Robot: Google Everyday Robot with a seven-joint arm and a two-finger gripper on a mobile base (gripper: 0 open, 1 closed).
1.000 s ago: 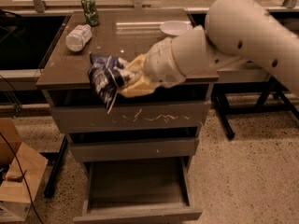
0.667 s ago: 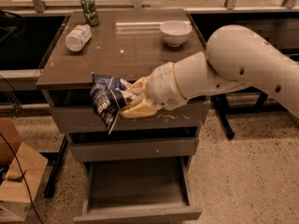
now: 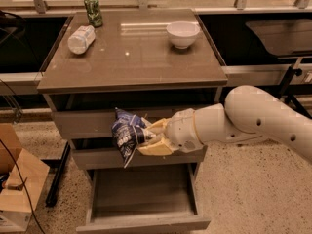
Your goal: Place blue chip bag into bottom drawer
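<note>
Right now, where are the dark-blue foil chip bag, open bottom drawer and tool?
dark-blue foil chip bag (image 3: 125, 133), camera view, middle.
open bottom drawer (image 3: 141, 195), camera view, bare floor.
tool (image 3: 146, 138), camera view, between fingertips holding bag, before middle drawer (image 3: 92, 157).

The crinkled blue chip bag is hanging in the gripper, jaws pinching its side, above the bottom drawer. That drawer is standing pulled open.

Arm showing smooth white rounded shells, small dark dots marking forearm. Yellowish seam ringing wrist. Claw showing tan-yellow fingers, sitting against blue chip bag below desk edge.
</note>
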